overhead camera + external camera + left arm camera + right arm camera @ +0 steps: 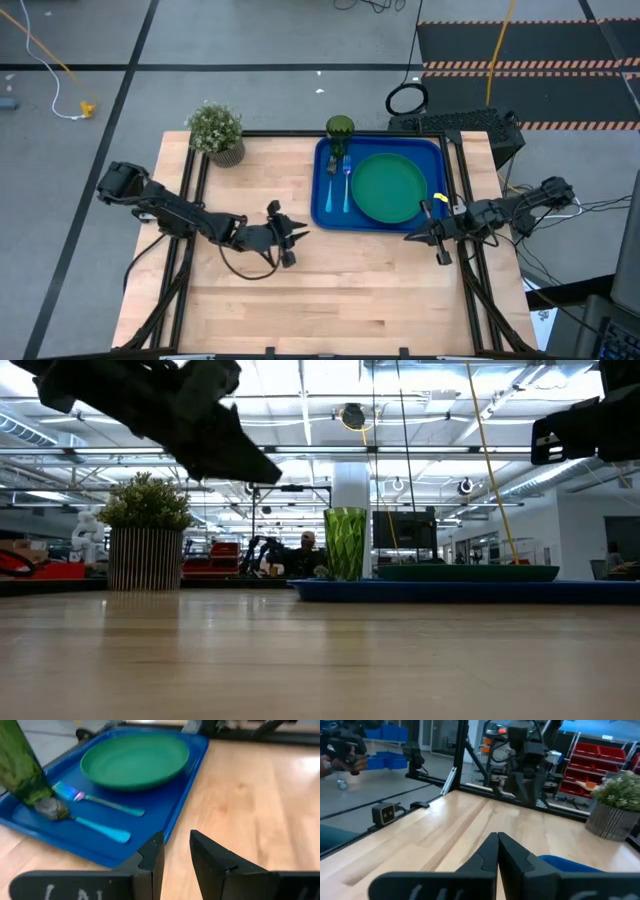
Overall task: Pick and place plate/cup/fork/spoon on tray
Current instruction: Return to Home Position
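With the plate (388,187), cup (339,131), fork (347,187) and spoon (331,180) all on the tray (322,207), my left tool (296,240) hung empty, narrowly parted, my right tool (414,238) shut beside it; the slim, light cutlery looked best pinched mid-handle.

Hidden, cropped and unclear parts of the scene

In the left wrist view the translucent dark-green ribbed cup (20,765) is cut off by the picture's edge, so its rim is not seen, and it covers part of the rounded metal bowl of the light-blue-handled spoon (82,822). In the low view the raised rim of the large rectangular blue plastic tray (470,591) hides the cutlery, and the large round flat green plate (467,572) shows only as a thin edge. In the right wrist view only a blue sliver, probably the tray's corner, shows behind the arm's own dark fingers. A distant person in the low view is too small to make out.
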Controlling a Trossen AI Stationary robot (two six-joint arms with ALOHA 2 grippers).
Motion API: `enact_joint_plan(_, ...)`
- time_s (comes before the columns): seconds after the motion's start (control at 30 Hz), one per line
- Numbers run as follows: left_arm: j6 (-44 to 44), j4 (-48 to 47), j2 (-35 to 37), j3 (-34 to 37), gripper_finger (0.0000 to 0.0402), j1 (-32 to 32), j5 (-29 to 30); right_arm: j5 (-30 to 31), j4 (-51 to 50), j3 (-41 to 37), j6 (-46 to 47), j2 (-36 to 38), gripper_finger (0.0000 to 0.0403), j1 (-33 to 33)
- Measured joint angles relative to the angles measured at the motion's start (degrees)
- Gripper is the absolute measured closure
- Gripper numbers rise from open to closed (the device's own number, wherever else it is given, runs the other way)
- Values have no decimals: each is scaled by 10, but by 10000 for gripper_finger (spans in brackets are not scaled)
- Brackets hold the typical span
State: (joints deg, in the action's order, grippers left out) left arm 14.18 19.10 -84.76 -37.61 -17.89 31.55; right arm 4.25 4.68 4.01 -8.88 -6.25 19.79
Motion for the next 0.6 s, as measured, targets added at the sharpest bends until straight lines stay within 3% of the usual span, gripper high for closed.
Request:
enact_joint_plan(0.33, -12, 14, 50, 34, 307, -39, 37, -42, -6, -11, -15, 62, 403, -24)
enact_joint_plan(0.6, -74, 18, 88, 43, 307, -46, 46, -49, 11, -29, -7, 62, 403, -53)
